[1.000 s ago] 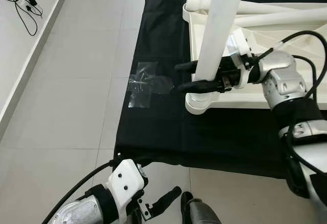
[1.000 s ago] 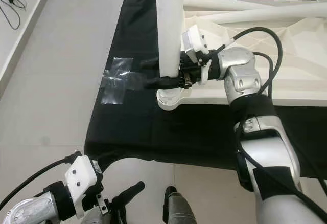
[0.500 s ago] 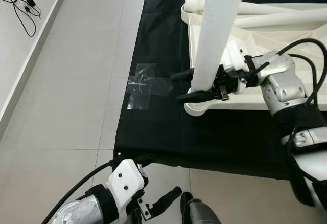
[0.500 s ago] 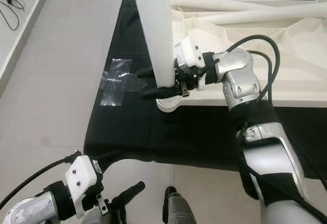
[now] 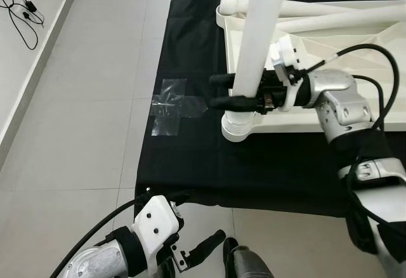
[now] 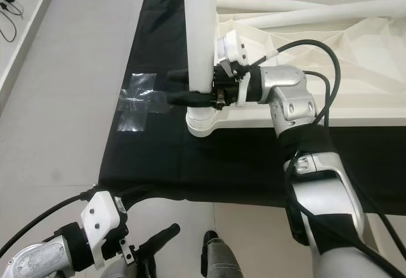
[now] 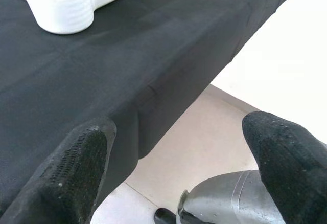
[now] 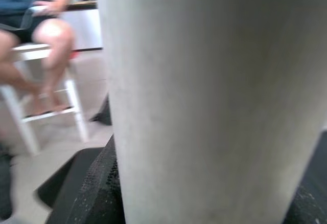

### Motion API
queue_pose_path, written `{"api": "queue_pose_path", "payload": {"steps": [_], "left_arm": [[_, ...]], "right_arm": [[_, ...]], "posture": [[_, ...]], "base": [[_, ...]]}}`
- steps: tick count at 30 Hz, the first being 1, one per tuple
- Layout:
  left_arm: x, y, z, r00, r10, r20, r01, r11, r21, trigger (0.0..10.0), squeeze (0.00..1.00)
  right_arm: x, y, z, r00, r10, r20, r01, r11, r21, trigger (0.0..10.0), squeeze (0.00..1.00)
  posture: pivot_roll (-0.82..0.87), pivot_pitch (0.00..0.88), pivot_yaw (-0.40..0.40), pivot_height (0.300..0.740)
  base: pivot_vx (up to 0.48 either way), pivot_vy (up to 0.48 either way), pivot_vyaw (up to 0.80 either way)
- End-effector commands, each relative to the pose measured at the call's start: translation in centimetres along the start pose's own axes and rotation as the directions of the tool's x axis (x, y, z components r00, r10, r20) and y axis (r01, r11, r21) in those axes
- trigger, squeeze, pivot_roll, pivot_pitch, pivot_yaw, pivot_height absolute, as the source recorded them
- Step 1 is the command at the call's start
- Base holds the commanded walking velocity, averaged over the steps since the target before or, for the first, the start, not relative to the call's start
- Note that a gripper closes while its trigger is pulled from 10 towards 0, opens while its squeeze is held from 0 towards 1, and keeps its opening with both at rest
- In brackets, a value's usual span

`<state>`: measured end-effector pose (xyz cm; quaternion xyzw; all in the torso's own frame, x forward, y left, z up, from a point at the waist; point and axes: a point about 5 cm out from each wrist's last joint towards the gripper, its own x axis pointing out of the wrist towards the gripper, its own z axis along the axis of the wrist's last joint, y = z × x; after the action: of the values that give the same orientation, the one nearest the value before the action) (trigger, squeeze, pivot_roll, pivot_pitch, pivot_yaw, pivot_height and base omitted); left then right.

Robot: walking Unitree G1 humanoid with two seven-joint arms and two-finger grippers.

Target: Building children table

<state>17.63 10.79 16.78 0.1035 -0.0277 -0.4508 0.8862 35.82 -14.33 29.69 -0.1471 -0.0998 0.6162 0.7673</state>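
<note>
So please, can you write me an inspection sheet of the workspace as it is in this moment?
Surface: black cloth spread over a raised work table, above pale floor tiles.
Job's things: white leg stands upright in the corner socket of the upturned white tabletop; more white legs lie on it.
Clutter: clear tape at the cloth's edge.
Grippers: right gripper shut on the leg just above the socket; left gripper open, idle, low by the cloth's near edge.
Cables: black cable along the right arm; loose cords on the floor, far left.
Surroundings: a person seated on a white stool, blurred.
</note>
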Motion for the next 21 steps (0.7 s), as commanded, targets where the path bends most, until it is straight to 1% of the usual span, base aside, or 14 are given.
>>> {"api": "queue_pose_path", "payload": {"steps": [1,3,5,7,8,9,11,12,13,14,15,18,19,21], "left_arm": [[-0.1,-0.4,-0.8,0.999,-0.022,-0.033,0.02,0.999,-0.035,10.0,0.0],[-0.1,-0.4,-0.9,0.999,-0.021,-0.033,0.02,0.999,-0.036,10.0,0.0],[0.0,-0.4,-0.9,0.999,-0.017,-0.031,0.016,0.999,-0.037,10.0,0.0],[0.0,-0.3,-0.9,0.999,-0.016,-0.031,0.015,0.999,-0.038,10.0,0.0],[0.0,-0.3,-0.9,0.999,-0.015,-0.031,0.014,0.999,-0.037,10.0,0.0],[0.0,-0.3,-1.0,0.999,-0.015,-0.032,0.014,0.999,-0.037,10.0,0.0],[0.0,-0.3,-1.0,0.999,-0.015,-0.032,0.014,0.999,-0.037,10.0,0.0],[0.0,-0.2,-1.0,0.999,-0.015,-0.033,0.014,0.999,-0.036,10.0,0.0],[-0.1,-0.1,-1.1,0.999,-0.016,-0.034,0.015,0.999,-0.036,10.0,0.0],[-0.1,-0.1,-1.1,0.999,-0.016,-0.034,0.015,0.999,-0.036,10.0,0.0],[-0.1,0.0,-1.1,0.999,-0.016,-0.034,0.015,0.999,-0.036,10.0,0.0],[-0.1,0.1,-1.2,0.999,-0.016,-0.036,0.015,0.999,-0.036,10.0,0.0],[-0.1,0.3,-1.3,0.999,-0.015,-0.039,0.014,0.999,-0.034,10.0,0.0],[-0.1,0.3,-1.3,0.999,-0.015,-0.039,0.014,0.999,-0.034,10.0,0.0]], "right_arm": [[-0.8,0.8,-4.8,0.979,-0.118,-0.165,0.14,0.981,0.13,10.0,0.0],[-1.0,1.4,-5.7,0.962,-0.185,-0.202,0.215,0.967,0.136,10.0,0.0],[-0.8,3.9,-7.4,0.91,-0.342,-0.236,0.386,0.906,0.174,10.0,0.0],[-0.8,4.8,-7.8,0.887,-0.39,-0.246,0.438,0.881,0.18,10.0,0.0],[-0.8,5.9,-8.2,0.857,-0.442,-0.266,0.495,0.849,0.185,10.0,0.0],[-0.6,7.5,-9.0,0.745,-0.579,-0.33,0.649,0.744,0.16,10.0,0.0],[-0.6,7.5,-9.0,0.745,-0.579,-0.33,0.649,0.744,0.16,10.0,0.0],[-0.9,8.5,-9.4,0.638,-0.671,-0.378,0.754,0.643,0.132,10.0,0.0],[0.2,10.5,-9.9,0.551,-0.723,-0.418,0.82,0.561,0.11,10.0,0.0],[0.2,10.5,-9.9,0.551,-0.723,-0.418,0.82,0.561,0.11,10.0,0.0],[0.9,11.8,-9.9,0.5,-0.748,-0.436,0.853,0.512,0.099,10.0,0.0],[2.4,12.4,-10.2,0.495,-0.746,-0.445,0.859,0.495,0.126,10.0,0.0],[3.6,12.2,-10.3,0.484,-0.752,-0.448,0.87,0.469,0.153,10.0,0.0],[3.6,12.2,-10.3,0.484,-0.752,-0.448,0.87,0.469,0.153,10.0,0.0]], "posture": [[-0.02,0.392,0.009,0.74],[-0.03,0.392,-0.001,0.74],[-0.04,0.391,-0.008,0.74],[-0.04,0.392,-0.007,0.74],[-0.04,0.392,-0.007,0.74],[-0.04,0.39,-0.005,0.74],[-0.04,0.39,-0.005,0.74],[-0.04,0.39,-0.005,0.74],[-0.04,0.386,0.003,0.74],[-0.04,0.386,0.003,0.74],[-0.04,0.385,0.009,0.74],[-0.05,0.378,0.019,0.74],[-0.04,0.37,0.03,0.74],[-0.04,0.37,0.03,0.74]], "base": [[0.0,0.0,0.0],[0.0,0.0,0.0],[0.0,0.0,0.0],[0.0,0.0,0.0],[0.0,0.0,0.0],[0.0,0.0,0.0],[0.0,0.0,0.0],[0.0,0.0,0.0],[0.0,0.0,0.0],[0.0,0.0,0.0],[0.0,0.0,0.0],[0.0,0.0,0.0],[0.0,0.0,0.0],[0.0,0.0,0.0]]}}
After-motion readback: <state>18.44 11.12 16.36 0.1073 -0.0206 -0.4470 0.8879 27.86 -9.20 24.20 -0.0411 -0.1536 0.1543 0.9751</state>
